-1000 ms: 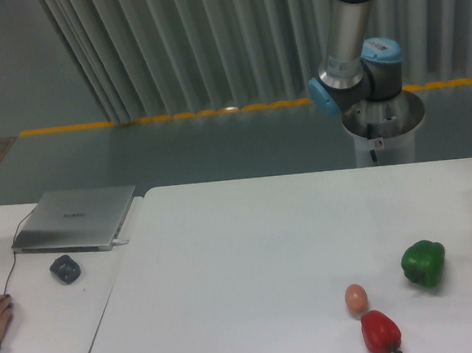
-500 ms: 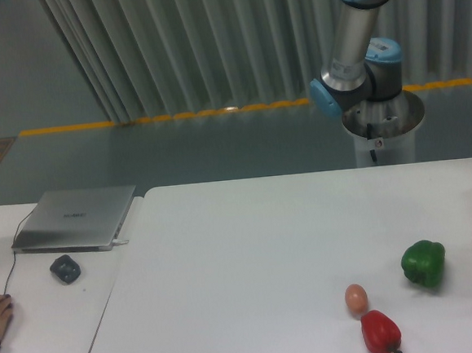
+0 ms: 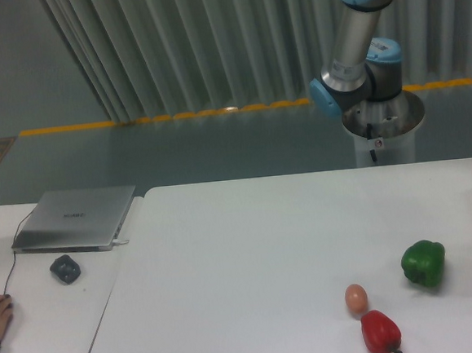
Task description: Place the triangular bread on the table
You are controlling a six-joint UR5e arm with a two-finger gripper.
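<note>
White table (image 3: 250, 257) fills the lower frame, robot arm (image 3: 355, 48) rising behind its far right edge; the gripper is out of frame, so can't tell if its fingers are apart or together. Triangular bread isn't visible anywhere. Left of table: laptop (image 3: 77, 218), dark mouse (image 3: 65, 268); on table's front right: green pepper (image 3: 423, 263), red pepper (image 3: 380, 331), egg (image 3: 356, 298) just beside it.

Place: robot lab or industrial hall
Floor: grey-green, with a yellow line (image 3: 166, 116)
Wall: pale ribbed panels (image 3: 209, 39)
Robot: arm (image 3: 356, 40) on a pedestal (image 3: 384, 132) behind the table (image 3: 250, 257)
Desk: side desk (image 3: 43, 322) with laptop (image 3: 76, 218) and mouse (image 3: 65, 268)
</note>
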